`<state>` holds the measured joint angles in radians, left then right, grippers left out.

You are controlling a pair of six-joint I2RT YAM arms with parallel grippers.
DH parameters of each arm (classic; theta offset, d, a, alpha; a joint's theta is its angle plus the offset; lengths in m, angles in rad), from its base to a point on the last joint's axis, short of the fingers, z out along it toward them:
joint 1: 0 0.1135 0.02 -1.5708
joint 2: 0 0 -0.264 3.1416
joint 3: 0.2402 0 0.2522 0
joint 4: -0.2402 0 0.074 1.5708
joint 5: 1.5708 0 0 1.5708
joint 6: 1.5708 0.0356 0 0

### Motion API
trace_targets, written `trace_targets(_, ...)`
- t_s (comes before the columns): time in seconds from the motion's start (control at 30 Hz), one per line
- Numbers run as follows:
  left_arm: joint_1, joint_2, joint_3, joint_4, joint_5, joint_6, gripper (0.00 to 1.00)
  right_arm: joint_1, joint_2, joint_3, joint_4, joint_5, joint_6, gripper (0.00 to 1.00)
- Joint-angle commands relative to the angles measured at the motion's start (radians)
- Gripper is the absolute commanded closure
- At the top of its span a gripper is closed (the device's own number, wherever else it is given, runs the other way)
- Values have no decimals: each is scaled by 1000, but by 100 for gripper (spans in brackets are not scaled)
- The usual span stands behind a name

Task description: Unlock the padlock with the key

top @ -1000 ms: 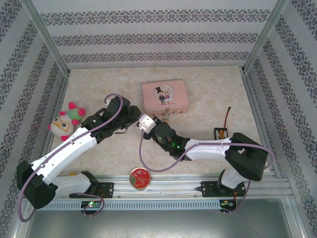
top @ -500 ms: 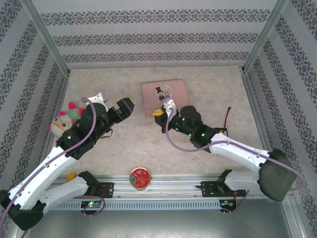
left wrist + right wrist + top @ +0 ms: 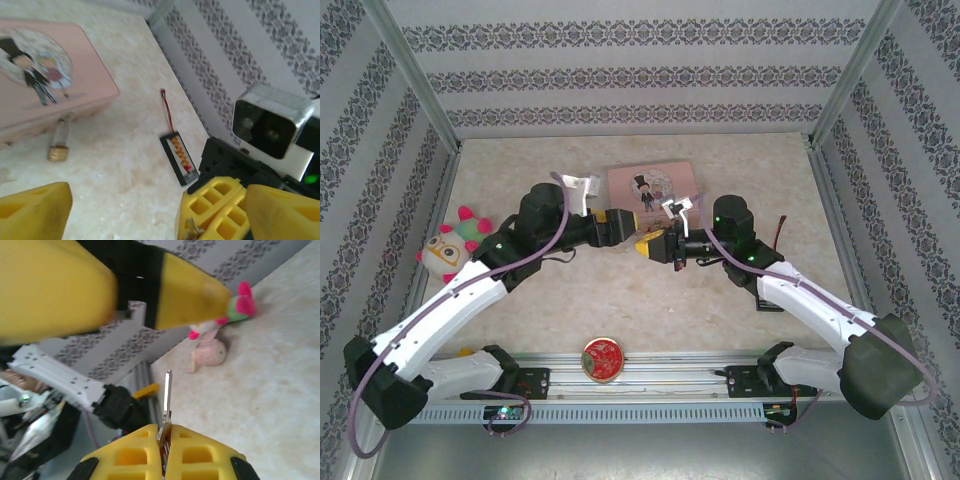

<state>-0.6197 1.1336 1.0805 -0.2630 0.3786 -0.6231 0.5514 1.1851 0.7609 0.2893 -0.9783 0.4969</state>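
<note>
Two arms are facing off in mid-air: the right gripper [image 3: 164, 440] is pinching the key [image 3: 166, 400], blade outward, and the left gripper [image 3: 628, 224] is gaping wide, probably to receive it. The padlock [image 3: 58, 145] is lying at the pink tin's [image 3: 50, 85] front.

No lettering or numbers can be read.

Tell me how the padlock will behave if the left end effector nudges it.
The padlock likely feels rigid and heavy for its size: it looks all metal. Lying flat by the pink tin, it probably slides rather than rolls.
</note>
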Motion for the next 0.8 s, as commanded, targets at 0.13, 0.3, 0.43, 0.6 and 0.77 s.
trace_targets(0.13, 11, -18, 31, 44, 156, 96, 27, -21, -15, 29, 73, -168, 95, 100)
trace_targets(0.3, 11, -29, -7, 97, 239, 93, 34, -27, -18, 33, 97, -190, 123, 100)
trace_targets(0.43, 12, -24, -27, 134, 302, 79, 42, -28, -14, 41, 112, -198, 140, 100)
trace_targets(0.6, 12, -31, -36, 114, 296, 93, 48, -31, -22, 37, 124, -191, 144, 100)
trace_targets(0.77, 15, -33, -44, 104, 302, 100, 57, -31, -28, 32, 134, -183, 149, 100)
